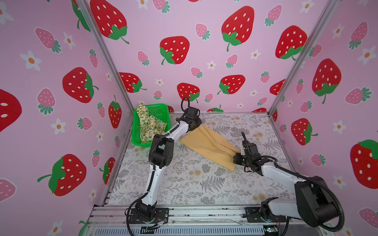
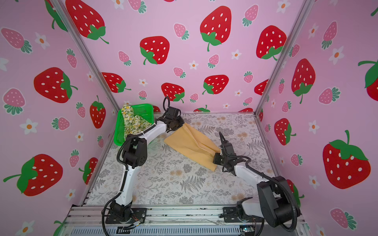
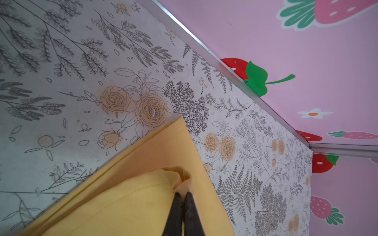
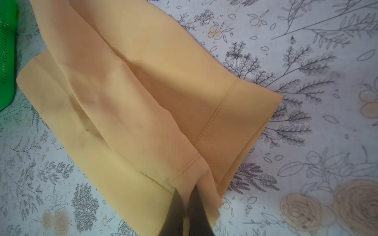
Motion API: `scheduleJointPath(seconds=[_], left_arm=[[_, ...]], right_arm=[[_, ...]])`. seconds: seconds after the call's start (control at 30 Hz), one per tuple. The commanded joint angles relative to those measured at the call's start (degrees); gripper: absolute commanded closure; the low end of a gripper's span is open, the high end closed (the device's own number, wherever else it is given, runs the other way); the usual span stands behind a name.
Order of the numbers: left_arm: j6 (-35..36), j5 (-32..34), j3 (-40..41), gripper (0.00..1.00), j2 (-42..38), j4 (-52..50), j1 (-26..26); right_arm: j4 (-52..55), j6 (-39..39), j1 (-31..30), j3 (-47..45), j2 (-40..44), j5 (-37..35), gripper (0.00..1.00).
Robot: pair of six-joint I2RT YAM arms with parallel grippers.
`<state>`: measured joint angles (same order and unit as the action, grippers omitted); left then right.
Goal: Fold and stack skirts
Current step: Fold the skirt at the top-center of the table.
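While both arms share the mustard-yellow skirt (image 1: 206, 143), I read the left gripper (image 3: 182, 194) as pressed together on a small bunched gather at one end of it, near the far edge of the table (image 1: 184, 183) and just beside the green basket (image 1: 161, 106). The right gripper (image 4: 185, 192) is closed too, pinching a fold at the opposite end, toward the right edge of the surface. The cloth runs diagonally across the middle of the table, long creases along its length, and much of it seems to rest on the surface. The lemon-print skirt (image 1: 148, 124) lies crumpled in the basket at the far left corner, one end draped over the rim.

My worries from here:

- **Losing the grip:** each pinch takes only a narrow bite of fabric, so if I pull the ends apart too hard the cloth could slip out of one grip and land crooked.
- **Layers parting:** in the left wrist view a second layer lies loose beneath the gripped one, so the layers could part as I fold.
- **Hitting the basket:** the left arm sits close to it, and a careless swing could shove it.
- **Pressed-in creases:** folding now would press them in.
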<state>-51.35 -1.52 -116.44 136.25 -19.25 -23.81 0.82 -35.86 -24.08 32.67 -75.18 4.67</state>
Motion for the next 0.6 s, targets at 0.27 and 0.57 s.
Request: scheduleJointPath(seconds=[0.27, 0.57], left_arm=[[-3.18, 4.07, -4.99, 0.99, 2.28, -2.2, 0.61], [-4.31, 4.94, -4.88, 0.88, 3.2, -2.52, 0.48]], right_arm=[[-0.86, 1.23, 3.06, 4.54, -2.28, 1.98, 0.93], [-1.94, 0.87, 3.9, 7.25, -4.75, 2.71, 0.93]])
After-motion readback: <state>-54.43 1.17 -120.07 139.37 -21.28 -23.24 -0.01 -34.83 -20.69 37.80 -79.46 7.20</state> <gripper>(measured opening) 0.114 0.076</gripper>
